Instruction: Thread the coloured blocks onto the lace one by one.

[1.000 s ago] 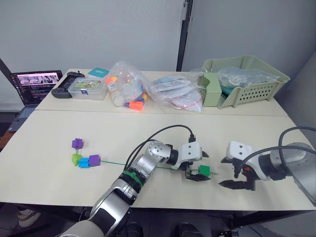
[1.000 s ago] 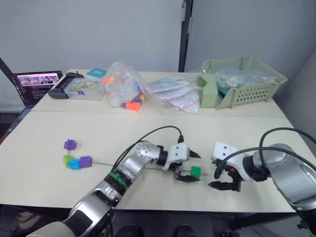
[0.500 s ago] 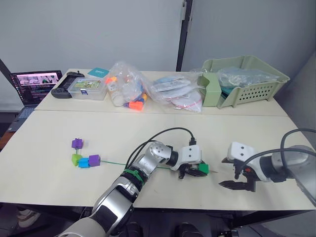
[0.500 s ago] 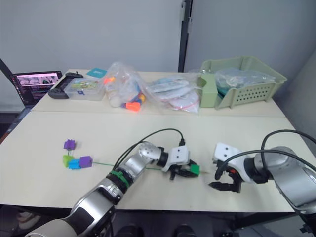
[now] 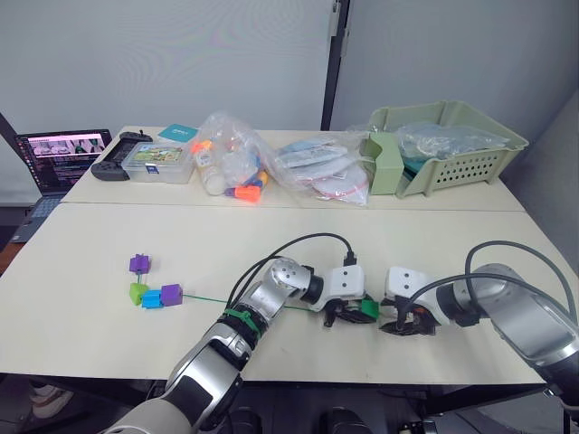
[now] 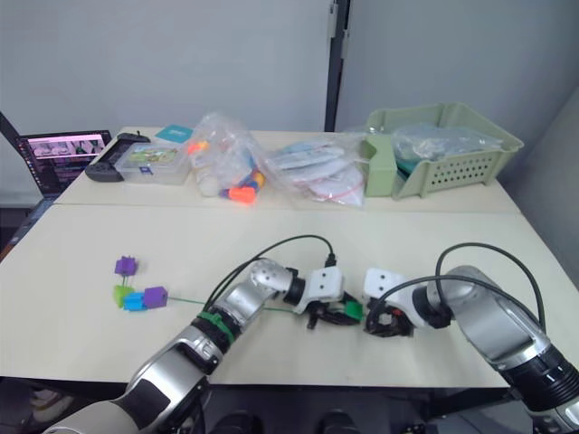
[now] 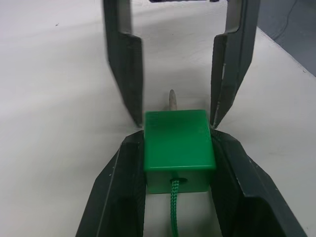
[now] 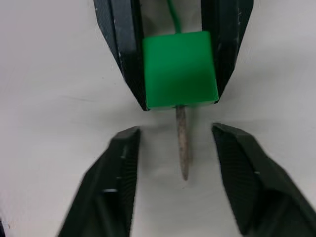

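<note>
Step in hand: threading the green block (image 7: 178, 148) onto the lace (image 5: 213, 300). Left gripper (image 7: 177, 153) has its jaws clamped on the block, low over the table (image 5: 380, 244) near its front edge. Stiff tip (image 8: 182, 143) pokes out the far face. Right gripper (image 8: 180, 148) faces it, jaws half open, straddling the tip, not touching. Next, likely: close on the tip, pull through. Other blocks (image 5: 154, 287) sit well apart, toward the lace's far end.

Bright, even light; wrist close-ups soft.
</note>
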